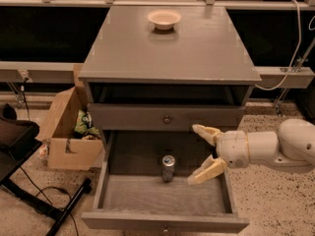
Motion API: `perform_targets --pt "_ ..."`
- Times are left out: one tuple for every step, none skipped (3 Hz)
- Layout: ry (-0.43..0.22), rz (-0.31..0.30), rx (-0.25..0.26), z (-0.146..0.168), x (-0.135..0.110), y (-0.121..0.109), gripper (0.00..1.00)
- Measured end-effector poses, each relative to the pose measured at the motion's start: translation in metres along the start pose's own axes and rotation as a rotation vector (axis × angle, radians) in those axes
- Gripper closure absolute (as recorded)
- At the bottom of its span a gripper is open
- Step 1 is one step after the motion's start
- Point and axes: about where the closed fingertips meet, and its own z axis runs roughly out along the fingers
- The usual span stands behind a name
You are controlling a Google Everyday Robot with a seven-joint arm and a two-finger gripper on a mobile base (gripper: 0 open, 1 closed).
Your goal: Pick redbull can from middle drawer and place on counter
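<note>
Fingers of the gripper are spread wide apart just right of the redbull can — stood upright in the pulled-out middle drawer — and should be slid level around its middle before being squeezed.

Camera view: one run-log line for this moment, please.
phase: pre-grasp | gripper: open, inside drawer, right of can, no contact | redbull can: upright in open middle drawer | counter: holds cream bowl
</note>
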Motion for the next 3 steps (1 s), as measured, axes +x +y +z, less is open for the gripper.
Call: perform_targets --pt "-0.035 0.028 -0.011 0.025 0.033 -0.01 0.0" --pt "-0.075 0.062 0.009 0.065 0.091 -0.032 0.0" --pt "-0.098 0.067 0.025 0.091 0.133 -0.057 0.0"
